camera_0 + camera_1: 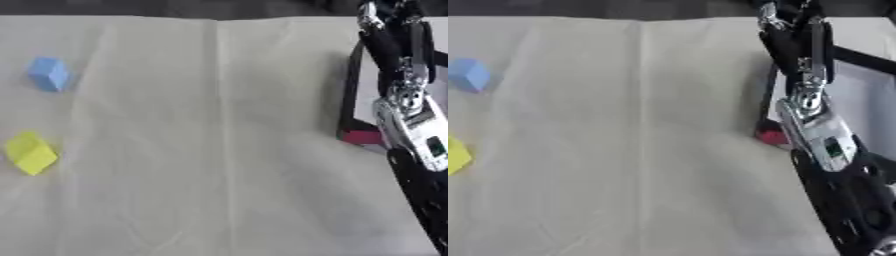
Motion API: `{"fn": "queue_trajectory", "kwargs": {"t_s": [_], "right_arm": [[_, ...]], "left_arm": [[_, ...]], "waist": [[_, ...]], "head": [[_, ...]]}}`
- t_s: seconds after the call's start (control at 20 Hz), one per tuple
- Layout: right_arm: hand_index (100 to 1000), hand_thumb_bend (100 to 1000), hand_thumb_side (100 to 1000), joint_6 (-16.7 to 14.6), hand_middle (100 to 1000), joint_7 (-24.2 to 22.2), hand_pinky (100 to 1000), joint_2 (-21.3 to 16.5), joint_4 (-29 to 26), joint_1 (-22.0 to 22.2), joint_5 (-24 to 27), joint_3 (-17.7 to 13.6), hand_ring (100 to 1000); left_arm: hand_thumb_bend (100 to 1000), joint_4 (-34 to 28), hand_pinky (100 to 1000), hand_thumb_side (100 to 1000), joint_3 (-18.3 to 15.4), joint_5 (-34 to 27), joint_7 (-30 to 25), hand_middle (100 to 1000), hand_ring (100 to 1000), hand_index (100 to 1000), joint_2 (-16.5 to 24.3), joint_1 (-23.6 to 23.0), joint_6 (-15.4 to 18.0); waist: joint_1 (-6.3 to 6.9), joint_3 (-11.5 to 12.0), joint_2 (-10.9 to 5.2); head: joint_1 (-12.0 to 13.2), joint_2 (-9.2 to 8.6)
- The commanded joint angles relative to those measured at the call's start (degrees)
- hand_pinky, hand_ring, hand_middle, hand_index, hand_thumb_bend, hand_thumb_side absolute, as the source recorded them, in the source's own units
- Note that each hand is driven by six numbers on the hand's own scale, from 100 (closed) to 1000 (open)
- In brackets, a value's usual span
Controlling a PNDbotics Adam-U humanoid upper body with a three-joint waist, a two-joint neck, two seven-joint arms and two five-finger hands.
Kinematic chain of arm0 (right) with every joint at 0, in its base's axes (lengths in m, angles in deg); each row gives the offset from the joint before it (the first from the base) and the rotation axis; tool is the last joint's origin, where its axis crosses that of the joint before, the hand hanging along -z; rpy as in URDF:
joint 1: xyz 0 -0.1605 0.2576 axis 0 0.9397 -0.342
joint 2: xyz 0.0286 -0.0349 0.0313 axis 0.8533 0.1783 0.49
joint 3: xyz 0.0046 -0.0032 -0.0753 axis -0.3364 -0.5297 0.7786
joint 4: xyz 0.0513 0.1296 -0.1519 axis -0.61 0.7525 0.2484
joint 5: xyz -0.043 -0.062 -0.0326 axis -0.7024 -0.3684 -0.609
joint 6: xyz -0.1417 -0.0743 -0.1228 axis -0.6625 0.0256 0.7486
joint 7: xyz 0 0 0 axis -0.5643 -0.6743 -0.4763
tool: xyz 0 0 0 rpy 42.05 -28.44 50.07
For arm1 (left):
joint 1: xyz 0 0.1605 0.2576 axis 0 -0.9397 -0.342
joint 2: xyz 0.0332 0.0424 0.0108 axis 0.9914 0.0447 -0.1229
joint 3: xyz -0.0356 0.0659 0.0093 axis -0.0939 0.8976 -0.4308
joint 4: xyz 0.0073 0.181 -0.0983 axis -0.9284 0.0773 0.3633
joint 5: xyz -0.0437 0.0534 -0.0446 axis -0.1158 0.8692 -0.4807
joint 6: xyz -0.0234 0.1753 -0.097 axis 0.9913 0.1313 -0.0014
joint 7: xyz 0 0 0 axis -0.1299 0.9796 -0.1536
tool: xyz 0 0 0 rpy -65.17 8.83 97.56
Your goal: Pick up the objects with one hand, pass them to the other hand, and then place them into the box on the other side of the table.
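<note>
Pale cloth is covering the tabletop (pixel 219 150), creased down the middle. At its right side a black-walled box (pixel 352 90) is sitting, with something red (pixel 360 136) showing at its near corner. The right arm is stretching up over the box; its hand (pixel 791 30) is blurring into the far edge, so I cannot tell how far open it is or whether it is holding anything. Well apart, at the left, a yellow block (pixel 31 152) and a blue block (pixel 48 74) are waiting. Any release should probably be happening well inside the box walls.

Blue block (pixel 48 74), yellow block (pixel 31 152), black-rimmed box (pixel 352 90), cream tablecloth (pixel 210 150)
</note>
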Motion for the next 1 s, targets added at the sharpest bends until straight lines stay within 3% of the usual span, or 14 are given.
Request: {"fn": "queue_trajectory", "kwargs": {"t_s": [0.05, 0.2, 0.4, 0.55, 0.7, 0.9, 1.0], "right_arm": [[891, 100, 411, 0.0, 775, -0.2, 833, -1.3, -0.6, -0.8, -0.3, -0.1, 762], [891, 100, 413, 0.1, 775, -0.4, 833, -1.5, -0.6, -0.8, -0.3, 0.1, 762], [891, 100, 415, 0.4, 775, -0.8, 833, -1.7, -0.6, -0.7, -0.2, 0.5, 762], [890, 100, 415, 0.7, 775, -1.2, 832, -1.9, -0.6, -0.7, -0.2, 0.8, 761], [891, 100, 417, 1.0, 775, -1.6, 832, -2.0, -0.6, -0.8, -0.1, 1.2, 760], [890, 100, 418, 1.2, 769, -2.2, 832, -2.0, -0.5, -1.0, 0.0, 1.7, 758], [890, 100, 418, 1.3, 769, -2.4, 833, -2.0, -0.5, -1.1, 0.0, 1.8, 758]], "left_arm": [[362, 0.3, 806, 584, 0.3, 1.2, -1.9, 814, 784, 911, 4.9, 2.4, -0.5], [367, 3.5, 822, 541, 1.9, 4.0, -8.5, 813, 794, 918, 10.8, 6.7, -2.2], [444, 10.2, 862, 411, 6.3, 11.8, -24.9, 813, 819, 922, 19.2, 14.2, -4.1], [557, 15.8, 889, 232, 9.9, 19.8, -36.3, 815, 841, 902, 22.7, 20.7, -2.8], [663, 22.0, 909, 103, 13.5, 29.7, -45.5, 819, 861, 896, 23.1, 27.5, 0.3], [813, 31.3, 933, 100, 16.9, 44.4, -55.9, 816, 884, 874, 20.1, 35.9, 5.6], [830, 35.3, 936, 100, 17.8, 50.5, -60.2, 808, 883, 858, 18.7, 38.6, 7.7]], "waist": [[0.23, 0.0, -1.07], [0.31, -0.1, -1.26], [0.32, -0.3, -1.55], [0.25, -0.5, -1.76], [0.15, -0.6, -1.90], [0.05, -0.6, -2.02], [0.05, -0.7, -2.01]], "head": [[0.2, -0.53], [0.3, -0.70], [0.8, -0.66], [1.7, -0.64], [2.1, -0.73], [2.9, -0.45], [3.2, -0.34]]}}
